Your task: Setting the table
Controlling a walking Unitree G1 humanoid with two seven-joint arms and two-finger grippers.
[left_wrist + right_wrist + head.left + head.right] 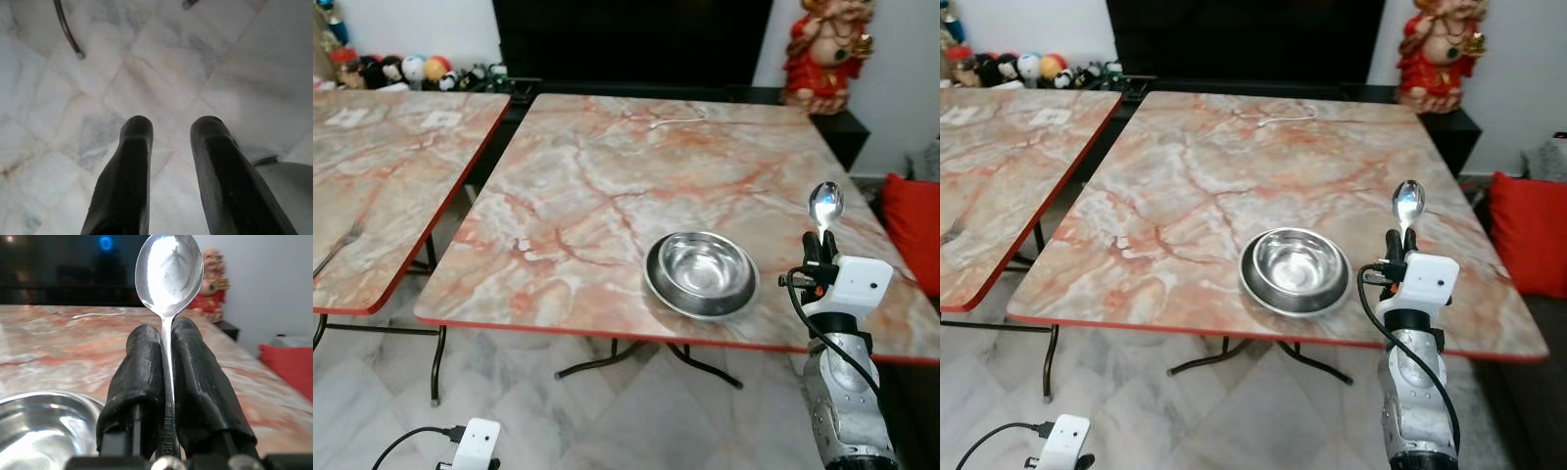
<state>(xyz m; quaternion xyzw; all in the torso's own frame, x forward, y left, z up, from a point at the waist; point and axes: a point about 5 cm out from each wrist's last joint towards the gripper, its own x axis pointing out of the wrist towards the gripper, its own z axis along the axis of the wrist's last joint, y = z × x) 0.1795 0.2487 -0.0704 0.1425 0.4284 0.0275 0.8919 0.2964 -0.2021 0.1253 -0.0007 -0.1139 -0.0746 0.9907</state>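
Observation:
A steel bowl (701, 273) sits near the front edge of the marble-patterned table (607, 186). Just right of it my right gripper (820, 245) is shut on a steel spoon (824, 207), held upright with its bowl end above the fingers (195, 367). The spoon (168, 279) stands clear of the tabletop. My left gripper (168, 129) hangs low over the floor, open and holding nothing; its white wrist (476, 446) shows at the bottom of the left eye view.
A second marble table (382, 166) stands to the left with a fork (340, 245) on it. A red statue (824, 49) and a dark TV stand are behind. A red cushion (913, 230) lies to the right. A white cable (675, 119) rests at the table's far edge.

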